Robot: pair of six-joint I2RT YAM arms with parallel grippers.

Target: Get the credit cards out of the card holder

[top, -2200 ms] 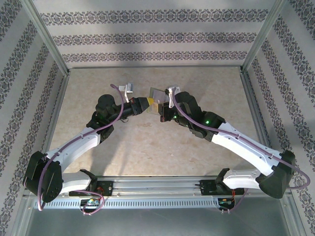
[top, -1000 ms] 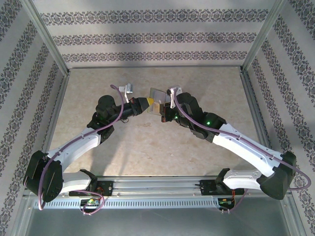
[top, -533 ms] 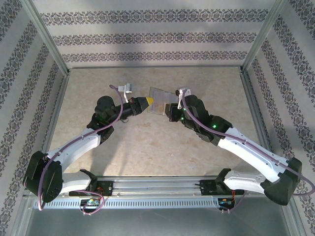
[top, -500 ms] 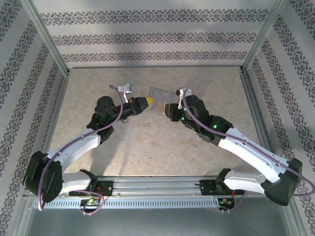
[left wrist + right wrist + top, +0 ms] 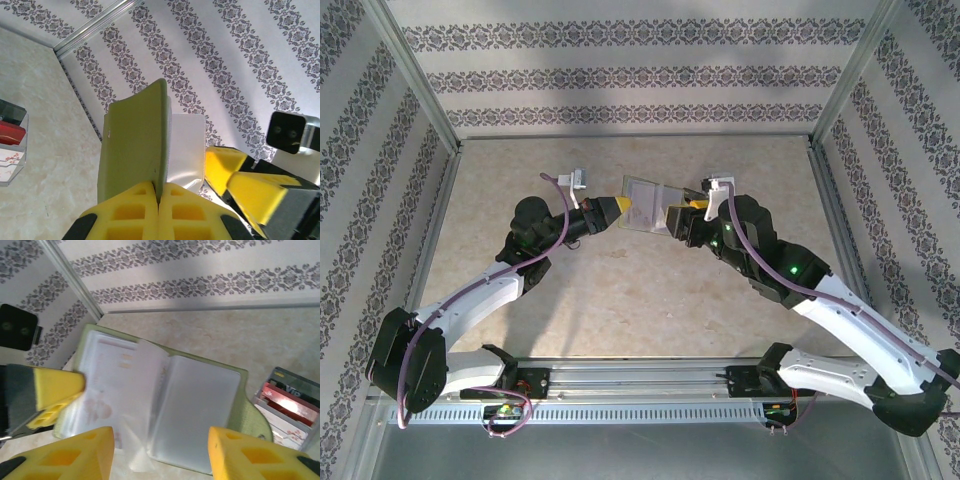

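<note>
Remote desk, two-arm rig: nearest me, the R arm's right gripper [image 5: 160,436] hangs about half spread w/ nothing between its yellow pads, so it is the free tool. Just ahead of it, and square to it, the card holder [image 5: 200,405] lies spread open w/ its paler inside facing the R wrist cam. Its long axis runs across the jaws, side to side, and one clear leaf [image 5: 147,390] stands up at the fold. The left gripper [image 5: 620,207] is pinched tight on the holder's L edge and pins it from the opposite side. That arm is busy, so I judge the R arm the one to do the pulling. Through the L pocket I make out what looks like a pale card [image 5: 105,395] w/ pinkish marks, too blurred to be sure. The R pocket looks bare. Whether the holder's underside touches the table [image 5: 620,290] I can't tell. Beyond the holder's R end, just beside it, the credit cards [image 5: 290,402] (dark, red, whitish) sit stacked in a clear casing. As I read it, the next reach must go fwd and L, in toward the L pocket's mouth.
</note>
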